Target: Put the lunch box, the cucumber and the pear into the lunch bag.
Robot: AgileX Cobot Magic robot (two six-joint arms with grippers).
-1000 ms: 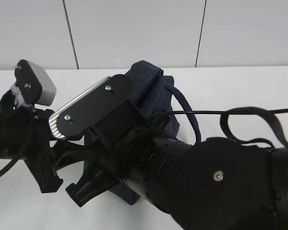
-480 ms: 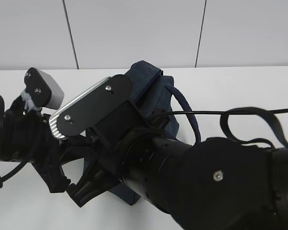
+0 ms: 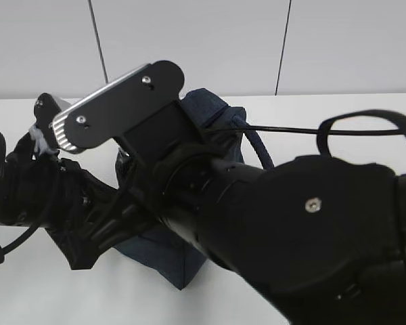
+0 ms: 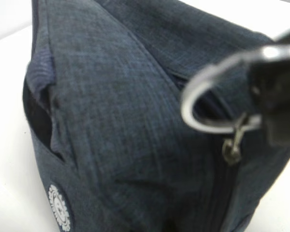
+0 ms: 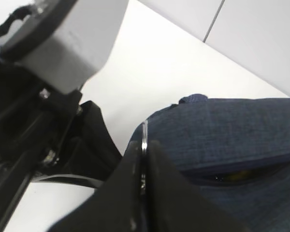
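My right gripper (image 5: 144, 169) has its jaws pinched tight on the metal ring pull (image 4: 217, 96) of the lunch bag (image 4: 125, 121), which stands on the white table (image 3: 325, 108), while my left gripper's opening I cannot tell.

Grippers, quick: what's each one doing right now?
Left end effector: at the lunch bag, state cannot be told.
Right end effector: shut on the zipper ring pull.
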